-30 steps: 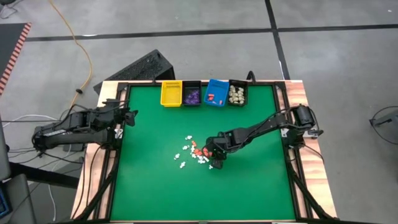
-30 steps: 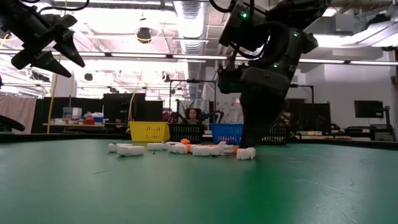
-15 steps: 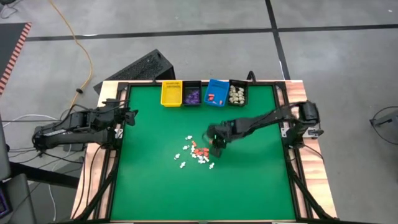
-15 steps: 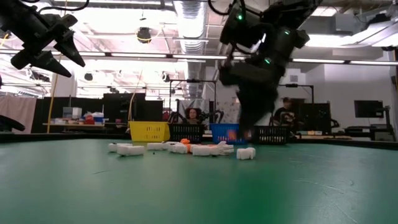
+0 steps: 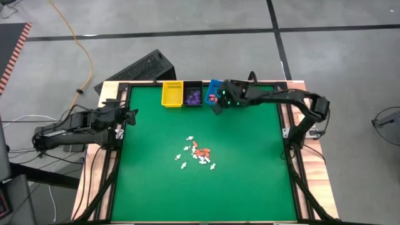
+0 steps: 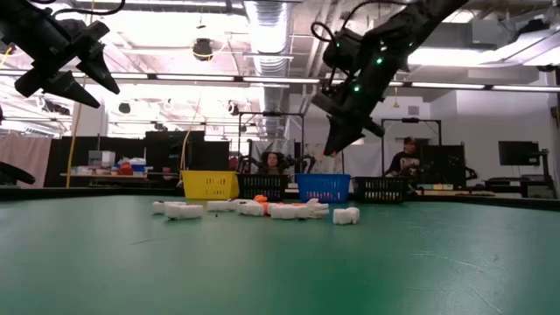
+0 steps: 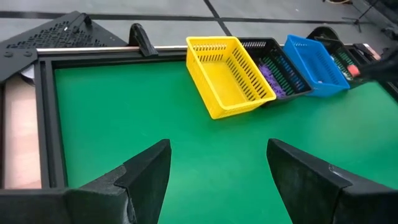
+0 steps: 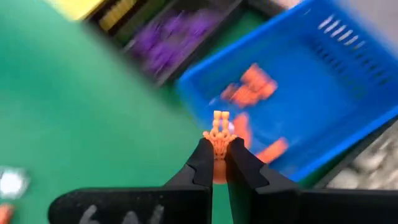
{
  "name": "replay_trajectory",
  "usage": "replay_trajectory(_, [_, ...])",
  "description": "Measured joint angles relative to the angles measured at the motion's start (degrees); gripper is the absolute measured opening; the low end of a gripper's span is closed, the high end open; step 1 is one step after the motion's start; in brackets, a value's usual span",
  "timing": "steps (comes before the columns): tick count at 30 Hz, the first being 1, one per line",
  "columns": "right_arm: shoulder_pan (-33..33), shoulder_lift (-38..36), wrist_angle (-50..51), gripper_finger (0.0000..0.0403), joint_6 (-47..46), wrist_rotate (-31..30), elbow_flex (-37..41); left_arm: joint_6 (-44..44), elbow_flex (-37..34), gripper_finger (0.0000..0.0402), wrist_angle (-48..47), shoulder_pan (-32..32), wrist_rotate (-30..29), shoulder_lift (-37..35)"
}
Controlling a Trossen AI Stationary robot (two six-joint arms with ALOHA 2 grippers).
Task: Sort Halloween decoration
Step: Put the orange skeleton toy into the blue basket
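My right gripper [image 8: 217, 152] is shut on a small orange decoration piece [image 8: 219, 132] and hangs above the near wall of the blue bin [image 8: 323, 93], at the table's far edge [image 5: 216, 104]. Orange pieces [image 8: 252, 87] lie inside that bin. A pile of white and orange-red decoration pieces [image 5: 195, 154] lies on the green mat at the table's middle [image 6: 262, 209]. My left gripper [image 7: 217, 155] stands open over the table's left side [image 5: 128, 115], with nothing between its fingers. My right gripper pinches the orange piece between its two fingertips [image 8: 204, 155], by the piece's near end [image 8: 219, 146]. The rest of the piece sticks out beyond the tips. The fingers slant down toward the table's left side. The piece is lifted clear, above the blue bin.
Along the far edge stand a yellow bin [image 5: 172, 94], a black bin with purple pieces [image 5: 192, 95] and the blue bin [image 5: 217, 85]; another black bin [image 6: 381, 189] stands right of it. A person [image 6: 407, 153] shows in the room behind.
My right gripper has risen from the pile at the table's middle and swung toward the far edge, up to the blue bin, carrying the orange piece. The rest of the pile has stayed on the mat.
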State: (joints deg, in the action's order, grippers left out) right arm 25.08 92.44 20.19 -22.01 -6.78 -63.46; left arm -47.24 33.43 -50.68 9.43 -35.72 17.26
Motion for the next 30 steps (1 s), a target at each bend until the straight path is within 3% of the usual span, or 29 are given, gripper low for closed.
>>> replay_trajectory(4, [4.83, 2.9, 0.09, 0.006, -0.01, 0.72, -2.05, 0.07, 0.0, 0.0256, -0.02, 0.0, -0.86, -0.02])
replay_trajectory(11, [7.37, 8.31, 0.94, 0.02, 0.87, 3.52, -5.81, 0.74, 0.0, 0.0256, -0.01, -0.01, -1.07, -0.02])
replay_trajectory(14, [7.33, 9.18, 1.69, 0.0237, 1.34, 5.2, -8.1, 1.11, 0.0, 0.0256, 0.0, -0.02, -1.12, -0.02])
replay_trajectory(18, [5.05, 8.94, 3.29, 0.0243, 4.65, 6.83, -10.11, 1.11, 0.0, 0.0256, -0.02, -0.01, -1.16, -0.02])
replay_trajectory(24, [-3.97, 8.29, 3.84, 0.0229, 11.7, 15.92, -11.54, 1.11, 0.0, 0.0256, -0.02, 0.0, -1.29, -0.02])
replay_trajectory(30, [-15.32, 9.38, 4.32, 0.0224, 15.14, 13.26, -10.4, 1.09, 0.0, 0.0256, -0.02, -0.01, -1.42, -0.02])
